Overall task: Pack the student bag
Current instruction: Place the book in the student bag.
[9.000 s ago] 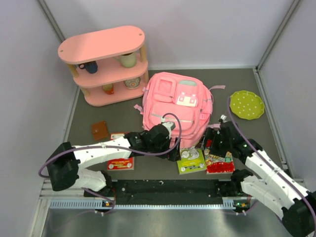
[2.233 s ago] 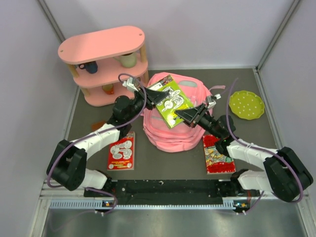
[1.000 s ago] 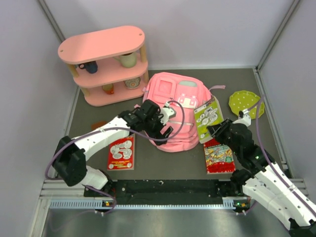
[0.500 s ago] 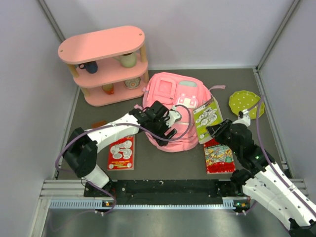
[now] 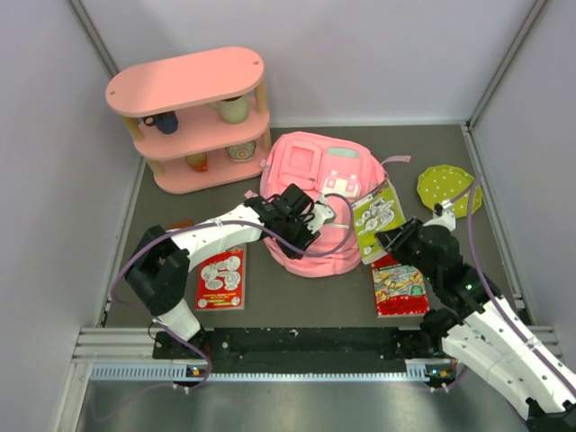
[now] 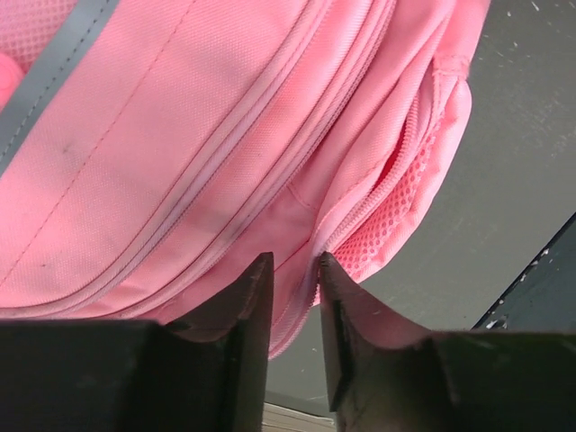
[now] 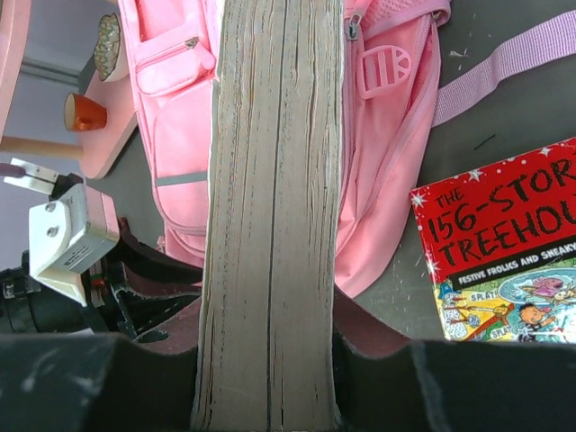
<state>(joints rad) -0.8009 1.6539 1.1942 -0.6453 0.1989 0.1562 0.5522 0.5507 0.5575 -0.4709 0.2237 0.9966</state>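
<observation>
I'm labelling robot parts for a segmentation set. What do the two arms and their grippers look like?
Both the left arm and right arm have white shell links joined by black joints, with a purple cable looping loosely alongside each. The left gripper and right gripper are black, with flat, tapering fingers. A white boxy camera housing sits at the left wrist. No markings are legible.

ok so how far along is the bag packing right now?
Early. Done: nothing visibly packed; the pink backpack lies on the table and no open compartment shows. In hand: the right hand clamps the green book upright beside the bag; the left hand pinches bag fabric by a zip seam. Left: the red Treehouse book and the red-and-white book lie on the table.
</observation>
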